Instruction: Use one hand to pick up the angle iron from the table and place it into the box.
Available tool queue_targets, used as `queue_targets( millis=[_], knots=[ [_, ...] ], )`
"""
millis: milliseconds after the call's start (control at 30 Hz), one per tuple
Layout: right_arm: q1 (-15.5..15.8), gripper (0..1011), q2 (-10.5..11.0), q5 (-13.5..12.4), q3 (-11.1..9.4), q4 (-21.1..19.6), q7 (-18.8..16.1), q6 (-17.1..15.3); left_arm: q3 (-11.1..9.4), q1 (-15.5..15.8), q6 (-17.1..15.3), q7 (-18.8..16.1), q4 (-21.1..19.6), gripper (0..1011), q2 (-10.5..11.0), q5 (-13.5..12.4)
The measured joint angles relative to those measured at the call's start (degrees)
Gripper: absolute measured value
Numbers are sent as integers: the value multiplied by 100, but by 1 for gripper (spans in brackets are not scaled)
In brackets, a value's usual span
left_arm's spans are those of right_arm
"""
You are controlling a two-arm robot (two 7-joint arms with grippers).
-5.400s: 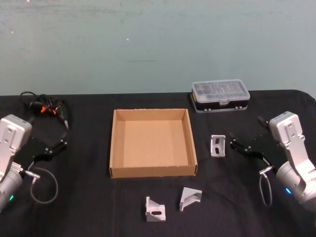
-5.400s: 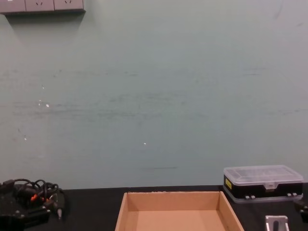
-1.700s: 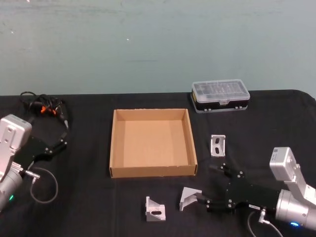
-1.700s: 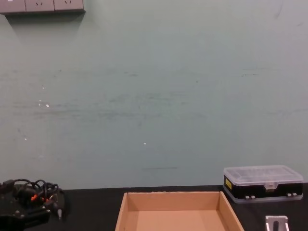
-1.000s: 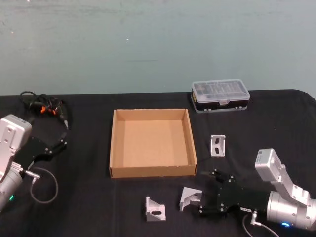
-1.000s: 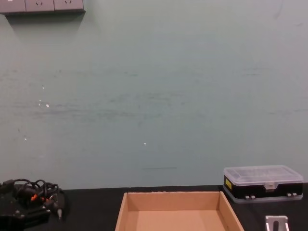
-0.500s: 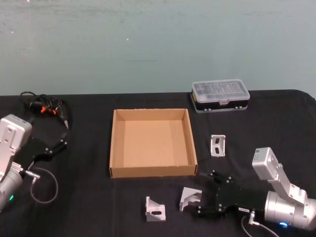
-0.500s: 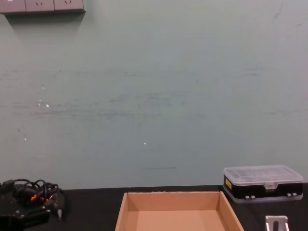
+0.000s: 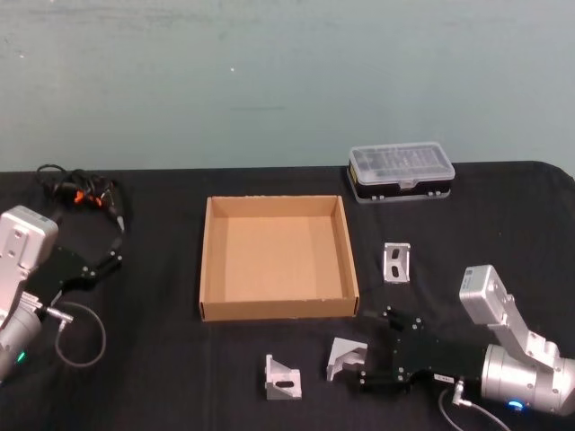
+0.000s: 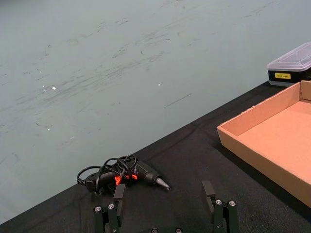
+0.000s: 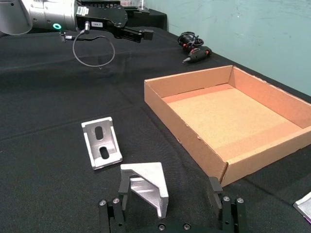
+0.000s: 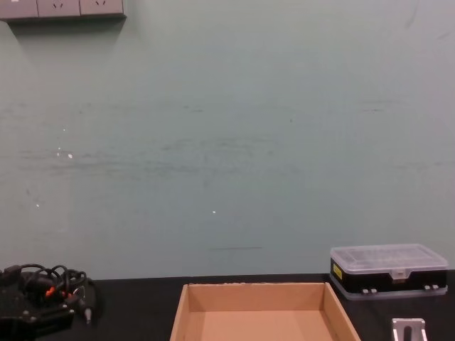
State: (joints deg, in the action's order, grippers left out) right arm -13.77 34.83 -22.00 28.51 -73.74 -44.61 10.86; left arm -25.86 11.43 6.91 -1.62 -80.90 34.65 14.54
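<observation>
Right pincer point(image 9: 362, 369) nearer silver angle iron point(image 9: 342, 356)

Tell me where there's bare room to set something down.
Free: inside the empty brown cardboard box, and black tabletop between the box and the parked left end effector. Crowded: front right, where the open right end effector straddles one silver angle iron beside a second angle iron.

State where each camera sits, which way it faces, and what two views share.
Head: high up, facing forward and down on the table and box; left claw and right claw at the sides.
Chest: low, facing the wall across the table; sees the organizer case.
Left wrist: behind the open left claw, facing a corded tool.
Right wrist: behind the open right claw, an angle iron between its fingers.
Shared: head and chest both see the organizer case.
</observation>
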Motion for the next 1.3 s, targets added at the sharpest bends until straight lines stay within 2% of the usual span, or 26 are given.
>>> queue_targets(
  millis=[133,333,567,600,667,833,867,900,1100,1300],
  knots=[
    [1,998,1,1,-1,-2,0,2,0,0,0,0,0,1000,0,0],
    [5,874,4,4,-1,-6,1,5,0,-1,0,0,0,1000,0,0],
    [7,651,6,7,-1,-9,3,10,0,0,0,0,0,1000,0,0],
    [7,651,6,7,-1,-9,3,10,0,0,0,0,0,1000,0,0],
    [8,552,6,7,-1,-9,3,10,0,0,0,0,0,1000,0,0],
    [8,408,6,7,-1,-9,4,10,0,0,0,0,0,1000,0,0],
    [7,346,6,7,-1,-9,4,10,0,0,0,0,0,1000,0,0],
    [7,346,6,7,-1,-9,4,10,0,0,0,0,0,1000,0,0],
    [8,140,6,6,-1,-9,4,10,0,-1,0,0,0,1000,0,0],
    [7,110,6,5,-1,-9,4,9,0,0,0,0,0,1000,0,0]
  ],
)
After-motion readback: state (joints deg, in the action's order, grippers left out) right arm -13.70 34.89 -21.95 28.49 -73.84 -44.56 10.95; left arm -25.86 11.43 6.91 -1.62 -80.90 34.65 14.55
